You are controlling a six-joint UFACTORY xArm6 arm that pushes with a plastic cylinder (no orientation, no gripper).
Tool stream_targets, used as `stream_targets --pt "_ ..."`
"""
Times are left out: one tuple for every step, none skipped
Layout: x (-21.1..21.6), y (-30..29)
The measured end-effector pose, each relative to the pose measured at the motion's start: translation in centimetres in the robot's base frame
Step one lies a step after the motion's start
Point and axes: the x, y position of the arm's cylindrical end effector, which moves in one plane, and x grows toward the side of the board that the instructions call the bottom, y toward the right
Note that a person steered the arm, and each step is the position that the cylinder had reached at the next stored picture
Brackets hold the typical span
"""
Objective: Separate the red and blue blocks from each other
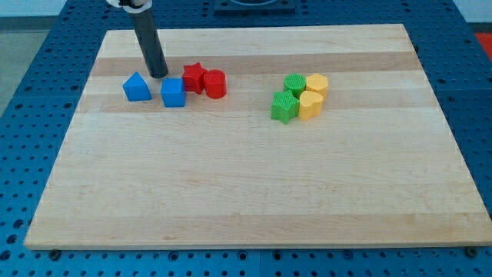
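Observation:
My dark rod comes down from the view's top left; my tip (159, 75) rests on the board just above the gap between the two blue blocks. A blue house-shaped block (137, 87) lies to the tip's lower left. A blue cube (174, 92) lies to its lower right. A red star block (194, 78) touches the cube's upper right corner. A red cylinder (214, 84) sits against the star's right side. The tip stands apart from the red blocks, left of the star.
A cluster at the view's right holds a green cylinder (294, 84), a green star (284, 106), a yellow hexagonal block (317, 85) and a yellow cylinder (310, 105). The wooden board (246, 185) lies on a blue perforated table (31, 46).

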Motion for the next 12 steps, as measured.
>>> stream_targets --pt "0.9 -0.3" --pt "2.0 -1.6" --pt "2.6 -2.7" --pt "3.3 -3.7" --pt "3.7 -4.3" --pt "2.2 -3.8" --pt "0.6 -1.2" --pt "0.6 2.9" --pt "0.7 5.6" --pt "1.1 6.9" --pt "2.1 6.9" --pt "4.0 6.9"
